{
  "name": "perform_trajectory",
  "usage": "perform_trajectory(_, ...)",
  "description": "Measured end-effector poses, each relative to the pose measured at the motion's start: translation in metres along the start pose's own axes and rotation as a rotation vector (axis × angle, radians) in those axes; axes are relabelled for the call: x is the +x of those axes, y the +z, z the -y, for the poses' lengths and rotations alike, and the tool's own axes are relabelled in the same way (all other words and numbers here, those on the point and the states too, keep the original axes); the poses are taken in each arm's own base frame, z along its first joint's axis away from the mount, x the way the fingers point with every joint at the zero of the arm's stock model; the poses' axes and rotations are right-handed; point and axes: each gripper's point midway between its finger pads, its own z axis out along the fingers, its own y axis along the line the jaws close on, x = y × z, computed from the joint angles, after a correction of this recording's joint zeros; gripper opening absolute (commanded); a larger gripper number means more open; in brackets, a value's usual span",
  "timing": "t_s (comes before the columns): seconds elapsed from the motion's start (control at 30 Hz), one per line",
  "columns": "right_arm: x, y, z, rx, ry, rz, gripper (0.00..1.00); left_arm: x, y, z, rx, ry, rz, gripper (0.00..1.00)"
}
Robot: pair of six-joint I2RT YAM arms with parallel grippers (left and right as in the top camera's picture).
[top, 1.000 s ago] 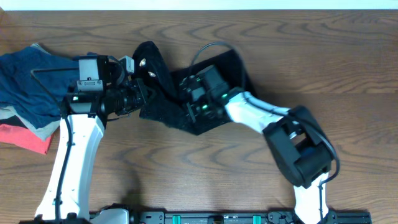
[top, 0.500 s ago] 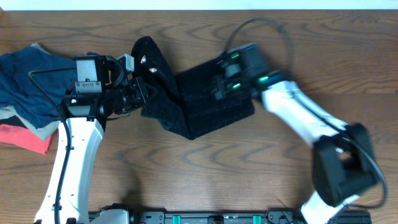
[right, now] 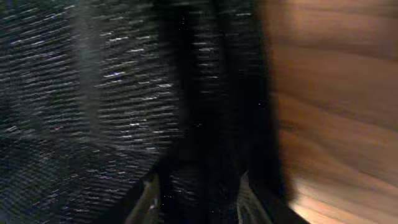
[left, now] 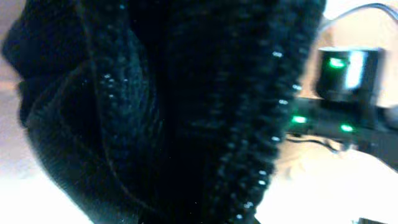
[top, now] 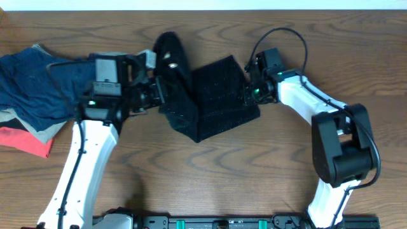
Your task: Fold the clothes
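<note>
A black knit garment [top: 219, 102] lies mid-table. Its left part is lifted into a raised fold [top: 170, 57]. My left gripper [top: 159, 90] is at that fold and seems shut on it. In the left wrist view the black knit [left: 174, 112] fills the left and middle of the frame and hides the jaws. My right gripper [top: 249, 95] is at the garment's right edge. In the right wrist view its fingers [right: 152, 193] stand apart over the dark cloth [right: 93, 93], with a ridge of cloth between them and bare wood [right: 336, 112] to the right.
A pile of other clothes lies at the far left: blue [top: 28, 83], beige [top: 39, 132] and red [top: 28, 143]. The wooden table [top: 210, 178] runs on in front. A black cable [top: 280, 35] loops above the right wrist.
My right gripper has moved from the garment's middle to its right edge. My left gripper has shifted right with the raised fold. The garment now lies flatter.
</note>
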Motion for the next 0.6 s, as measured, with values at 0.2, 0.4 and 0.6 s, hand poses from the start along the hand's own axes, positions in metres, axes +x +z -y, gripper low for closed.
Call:
perform_trajectory(0.2,0.017,0.014,-0.031,-0.003,-0.056,-0.049,0.33,0.012,0.034,0.023,0.024,0.044,-0.044,0.06)
perform_trajectory(0.4,0.045,0.022,-0.072,-0.005,-0.094,-0.115,0.5,0.027,0.082,0.023,0.016,0.059,-0.111,0.16)
perform_trajectory(0.6,0.06,0.013,-0.066,0.047,-0.043,-0.188,0.61,0.032,0.1,0.022,0.023,0.046,-0.131,0.5)
